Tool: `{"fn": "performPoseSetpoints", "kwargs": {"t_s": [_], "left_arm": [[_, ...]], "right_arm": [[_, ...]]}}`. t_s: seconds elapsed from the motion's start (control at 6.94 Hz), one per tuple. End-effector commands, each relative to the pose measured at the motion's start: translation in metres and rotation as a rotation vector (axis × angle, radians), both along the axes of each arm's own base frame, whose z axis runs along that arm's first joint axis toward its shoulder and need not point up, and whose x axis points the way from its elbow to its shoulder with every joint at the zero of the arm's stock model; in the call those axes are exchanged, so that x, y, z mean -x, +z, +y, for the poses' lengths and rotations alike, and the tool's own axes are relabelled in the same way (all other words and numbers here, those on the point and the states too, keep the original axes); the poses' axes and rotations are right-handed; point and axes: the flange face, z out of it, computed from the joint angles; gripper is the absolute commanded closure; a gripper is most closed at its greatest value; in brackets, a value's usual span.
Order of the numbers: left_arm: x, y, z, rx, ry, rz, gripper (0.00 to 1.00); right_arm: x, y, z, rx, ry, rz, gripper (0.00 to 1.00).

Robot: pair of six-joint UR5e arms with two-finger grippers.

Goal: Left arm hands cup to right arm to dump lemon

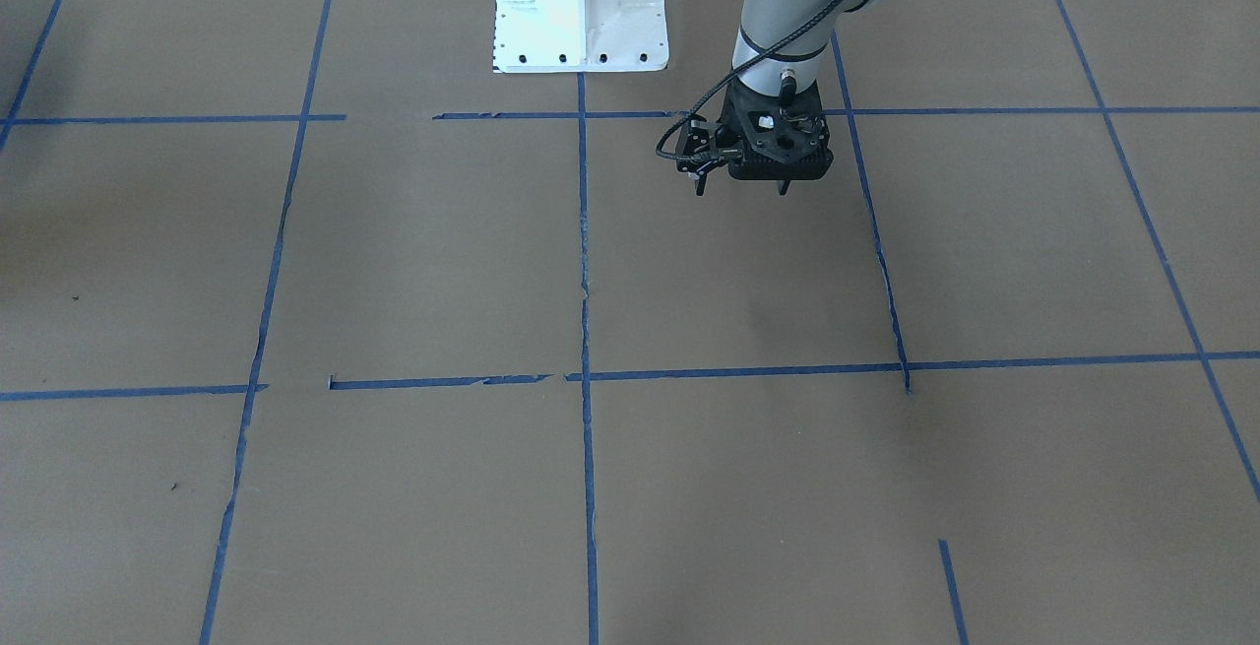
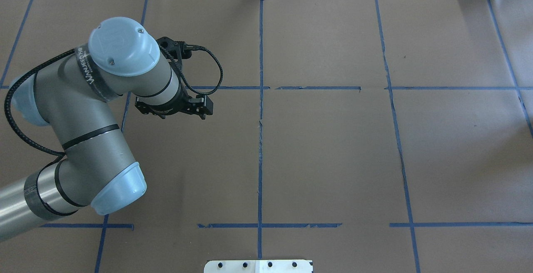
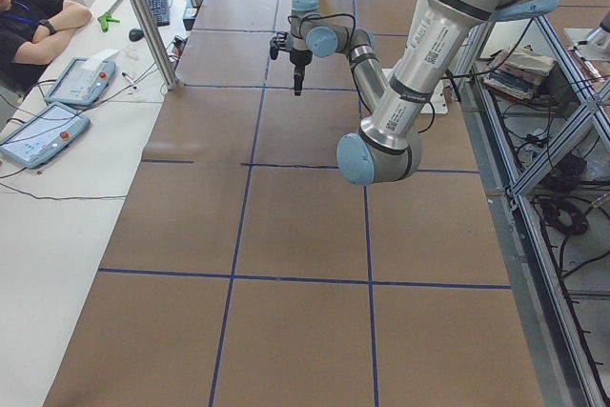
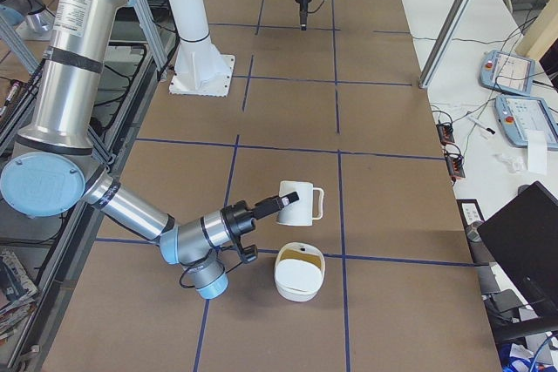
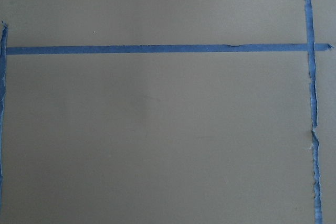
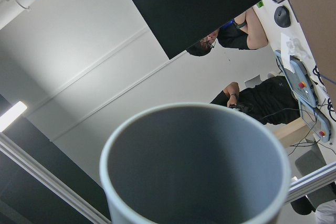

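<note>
Cup (image 6: 194,171) fills lower frame, mouth toward cam: grey inside, pale rim. Bkgd tilted: white wall (image 6: 94,61), black panel (image 6: 194,3) at top. Upper right, person (image 6: 239,32) in black top; 2nd person (image 6: 262,100) just below, also in black. Grey pendant (image 6: 298,76) w/ red button at right edge. Metal post (image 6: 47,177) lower left.
</note>
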Motion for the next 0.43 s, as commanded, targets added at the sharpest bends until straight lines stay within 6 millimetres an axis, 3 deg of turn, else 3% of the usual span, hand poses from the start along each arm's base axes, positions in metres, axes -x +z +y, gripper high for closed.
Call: {"fn": "performPoseSetpoints", "kwargs": {"t_s": [0.0,0.29], "left_arm": [[0.000,0.000,0.000,-0.002,0.000,0.001,0.00],[0.001,-0.001,0.001,-0.003,0.000,0.003,0.00]], "right_arm": [[0.008,-0.001,-0.003,-0.035,0.044,0.249,0.71],[0.018,0.007,0.001,-0.102,0.047,0.583,0.71]]}}
